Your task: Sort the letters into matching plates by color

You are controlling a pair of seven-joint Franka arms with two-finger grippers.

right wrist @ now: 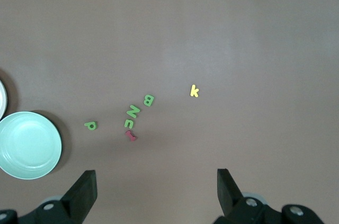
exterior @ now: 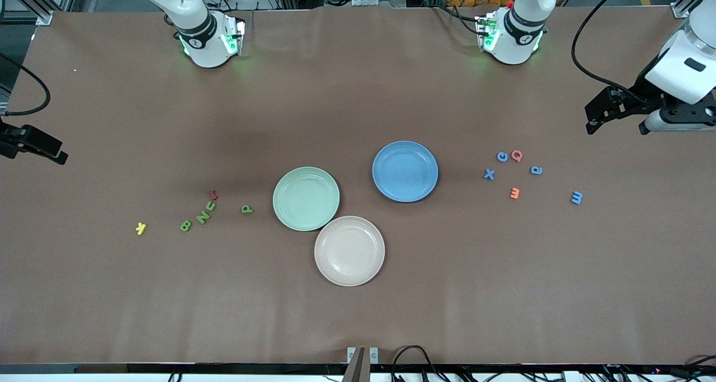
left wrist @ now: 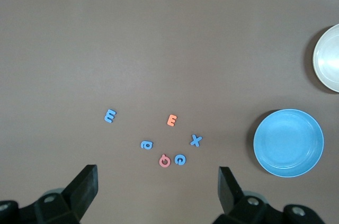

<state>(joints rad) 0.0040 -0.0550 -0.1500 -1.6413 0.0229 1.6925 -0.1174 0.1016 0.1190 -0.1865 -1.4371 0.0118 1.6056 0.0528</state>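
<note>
Several green letters [exterior: 202,217] lie in a loose row toward the right arm's end of the table, beside the mint green plate [exterior: 306,198]. Several blue letters [exterior: 502,156] are scattered toward the left arm's end, beside the blue plate [exterior: 405,171]. All three plates are empty. My left gripper [left wrist: 158,179] hangs open in the air over bare table next to the blue letters [left wrist: 146,145], holding nothing. High above bare table by the green letters [right wrist: 132,111], my right gripper [right wrist: 156,181] is open and empty too.
A white plate [exterior: 349,250] touches the green plate, nearer the front camera. A red letter [exterior: 212,194] and a yellow k [exterior: 141,229] lie among the green ones. A pink Q [exterior: 516,156] and an orange E [exterior: 514,193] lie among the blue ones.
</note>
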